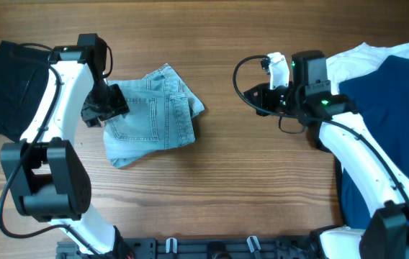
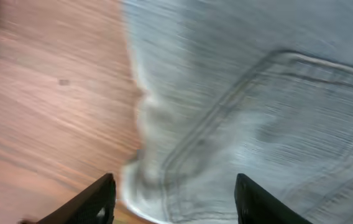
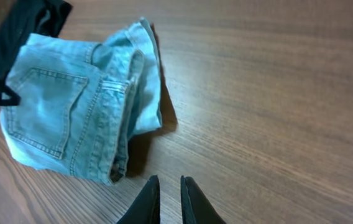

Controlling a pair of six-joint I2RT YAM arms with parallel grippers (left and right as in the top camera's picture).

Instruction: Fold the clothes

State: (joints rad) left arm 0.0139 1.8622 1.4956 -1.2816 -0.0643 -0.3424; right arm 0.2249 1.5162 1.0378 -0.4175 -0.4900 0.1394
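From where I stand, the wooden table (image 1: 262, 187) takes up nearly everything. Along its right edge a navy garment (image 1: 399, 108) spreads wide, with a white garment (image 1: 363, 57) showing from under its upper side. A black garment (image 1: 10, 86) lies at the far left corner. The light-blue denim shorts (image 1: 150, 119) sit left of the table's middle, folded into a rough, thick bundle with a patch back pocket facing up and layered edges along the right side. The left gripper (image 2: 173, 193) is over the bundle's left edge with its fingers spread wide, the denim hem and pocket stitching below the gap, and nothing pinched between them. The right gripper (image 3: 169, 186) hangs over bare wood well to the right of the shorts, its two fingers drawn almost together with only a sliver between them, holding nothing
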